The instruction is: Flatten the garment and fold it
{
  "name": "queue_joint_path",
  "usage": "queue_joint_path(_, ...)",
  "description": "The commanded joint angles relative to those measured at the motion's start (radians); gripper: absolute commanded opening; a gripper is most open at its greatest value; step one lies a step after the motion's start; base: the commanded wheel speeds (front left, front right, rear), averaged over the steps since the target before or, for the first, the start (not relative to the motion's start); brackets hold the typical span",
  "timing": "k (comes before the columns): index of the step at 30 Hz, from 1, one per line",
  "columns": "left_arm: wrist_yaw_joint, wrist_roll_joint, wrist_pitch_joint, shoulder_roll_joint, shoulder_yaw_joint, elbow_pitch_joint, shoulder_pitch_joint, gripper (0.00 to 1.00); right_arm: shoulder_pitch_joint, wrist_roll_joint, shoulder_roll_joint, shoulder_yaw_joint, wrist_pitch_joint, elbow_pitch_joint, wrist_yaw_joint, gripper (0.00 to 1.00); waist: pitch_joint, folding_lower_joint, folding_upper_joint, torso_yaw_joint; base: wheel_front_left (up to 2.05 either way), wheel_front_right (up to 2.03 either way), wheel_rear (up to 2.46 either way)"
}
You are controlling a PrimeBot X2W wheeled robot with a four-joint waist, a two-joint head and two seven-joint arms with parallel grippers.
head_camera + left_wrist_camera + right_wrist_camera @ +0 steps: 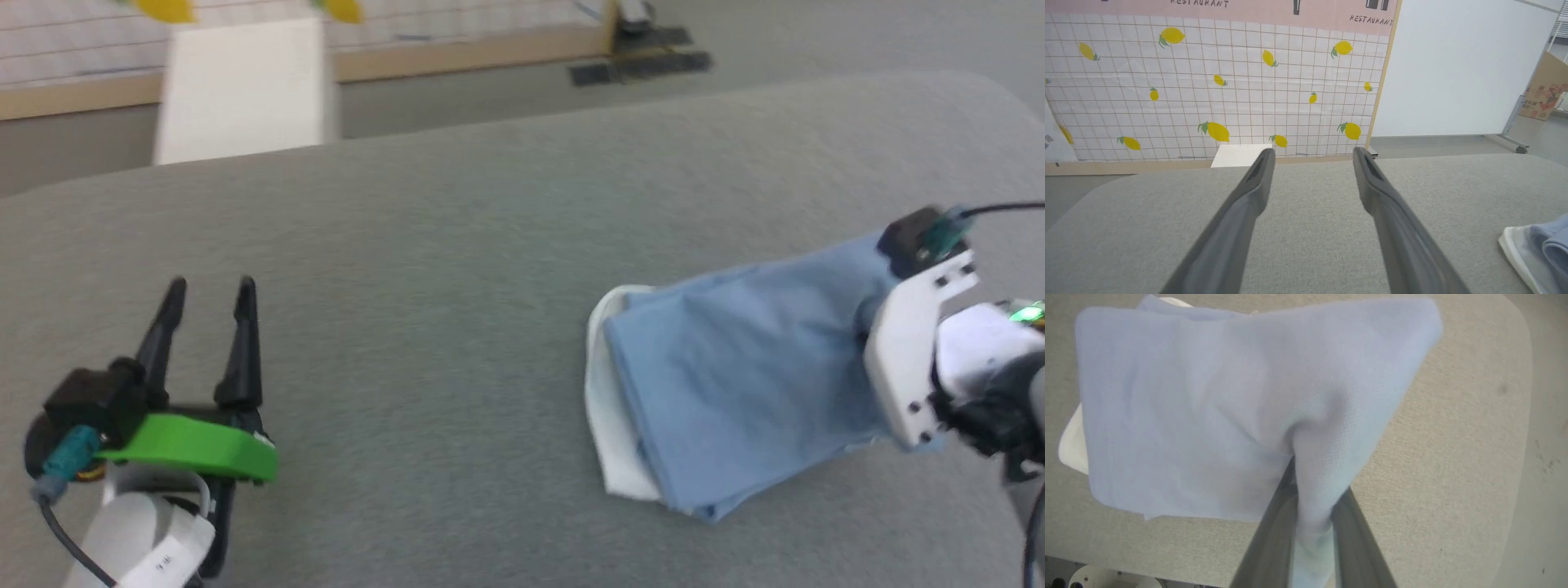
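Observation:
The garment [735, 359] is a light blue shirt, folded into a bundle with a white edge on its left, lying at the right of the grey table [457, 269]. My right gripper [1312, 486] is shut on a pinch of the blue cloth [1241, 400], which drapes over its fingers and lifts at that end. In the head view that arm's white wrist [922, 351] stands at the garment's right end, fingers hidden by cloth. My left gripper [211, 287] is open over bare table at the lower left, far from the garment. A corner of the garment [1539, 249] peeks in at the left wrist view's right edge.
A white rectangular box [245, 90] stands beyond the table's far edge at the back left. Behind it is a lemon-patterned wall panel [1208, 81] and a white board [1453, 69]. A cardboard carton [1545, 92] sits on the floor far right.

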Motion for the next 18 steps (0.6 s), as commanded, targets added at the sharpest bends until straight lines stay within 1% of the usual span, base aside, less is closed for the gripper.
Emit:
queue_joint_path(1,-0.006,-0.008,0.01,0.019,0.003,-0.016,-0.021,1.0,-0.028,-0.016,-0.008,-0.02,-0.014,0.01,-0.002,0.0,0.151,0.0,0.0039,-0.179,0.0,0.0,0.0)
queue_joint_path(4,-0.007,-0.008,0.03,0.047,0.012,-0.059,-0.037,1.0,-0.048,-0.038,-0.008,-0.082,-0.039,0.043,-0.002,0.0,0.207,0.0,0.0039,-0.206,0.0,0.0,0.0)
queue_joint_path(7,-0.005,-0.007,0.056,0.083,0.032,-0.111,-0.046,1.0,-0.067,-0.063,-0.015,-0.145,-0.072,0.067,-0.002,0.0,0.271,0.0,0.0039,-0.212,0.0,0.0,0.0)
queue_joint_path(13,0.004,-0.016,0.115,0.171,0.105,-0.249,-0.039,1.0,-0.115,-0.129,-0.021,-0.306,-0.13,0.101,-0.002,0.0,0.414,0.0,0.0039,-0.193,0.0,0.0,0.0)
queue_joint_path(18,0.017,-0.03,0.152,0.232,0.181,-0.35,-0.012,1.0,-0.157,-0.185,-0.005,-0.462,-0.175,0.118,-0.002,0.0,0.499,0.0,0.0039,-0.174,0.0,0.0,0.0)
